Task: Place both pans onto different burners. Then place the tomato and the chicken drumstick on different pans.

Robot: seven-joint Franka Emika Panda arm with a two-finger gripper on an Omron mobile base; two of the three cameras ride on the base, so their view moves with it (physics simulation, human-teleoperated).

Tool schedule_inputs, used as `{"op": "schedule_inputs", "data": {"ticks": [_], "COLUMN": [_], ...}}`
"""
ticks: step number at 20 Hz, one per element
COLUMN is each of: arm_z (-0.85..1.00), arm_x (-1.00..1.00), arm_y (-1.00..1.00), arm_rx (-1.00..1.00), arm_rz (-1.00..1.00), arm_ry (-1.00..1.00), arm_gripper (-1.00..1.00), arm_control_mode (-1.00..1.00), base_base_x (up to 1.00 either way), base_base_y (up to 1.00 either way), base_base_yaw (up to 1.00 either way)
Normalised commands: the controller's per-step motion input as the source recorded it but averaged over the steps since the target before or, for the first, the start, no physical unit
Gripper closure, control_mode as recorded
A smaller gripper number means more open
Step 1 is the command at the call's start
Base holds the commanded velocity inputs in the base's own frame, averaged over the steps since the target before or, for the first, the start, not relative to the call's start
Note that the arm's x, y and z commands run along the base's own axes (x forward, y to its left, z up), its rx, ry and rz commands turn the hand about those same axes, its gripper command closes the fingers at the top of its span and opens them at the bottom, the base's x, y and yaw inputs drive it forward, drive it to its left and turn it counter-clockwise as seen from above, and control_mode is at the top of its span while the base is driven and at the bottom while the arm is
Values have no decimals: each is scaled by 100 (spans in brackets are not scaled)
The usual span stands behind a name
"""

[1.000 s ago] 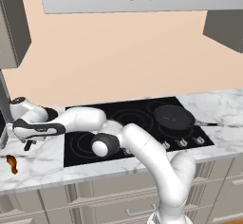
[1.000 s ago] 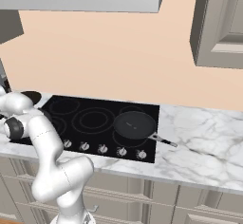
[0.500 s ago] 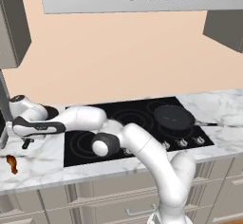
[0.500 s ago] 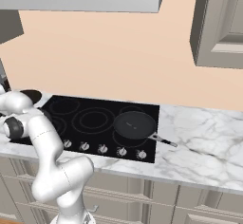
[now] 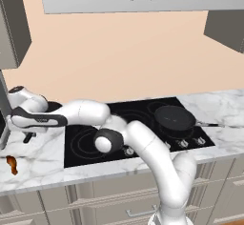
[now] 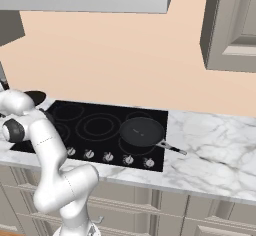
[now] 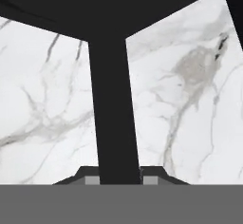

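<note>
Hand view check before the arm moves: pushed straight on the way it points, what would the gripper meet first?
The gripper, jaws shut on the black pan's long dark handle, would probably meet the white marble counter just beyond; depth is unclear.

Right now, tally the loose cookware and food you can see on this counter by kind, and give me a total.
Pans: 2 (one pan on the cooktop, another pan left of it)
Drumsticks: 1 (drumstick on the marble)
Total: 3
</note>
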Motion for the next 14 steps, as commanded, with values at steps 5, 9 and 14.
{"op": "schedule_inputs", "data": {"ticks": [5,9,14], "arm_z": [4,0,0], "arm_x": [-33,-39,-54], "arm_y": [-41,-53,-68], "arm_rx": [1,7,16], "arm_rz": [-11,-13,-14], "arm_ry": [-4,-8,-14], "arm_gripper": [100,100,100], "arm_control_mode": [-100,-100,-100], "base_base_x": [0,0,0], "base_base_y": [0,0,0], "base_base_yaw": [0,0,0]}}
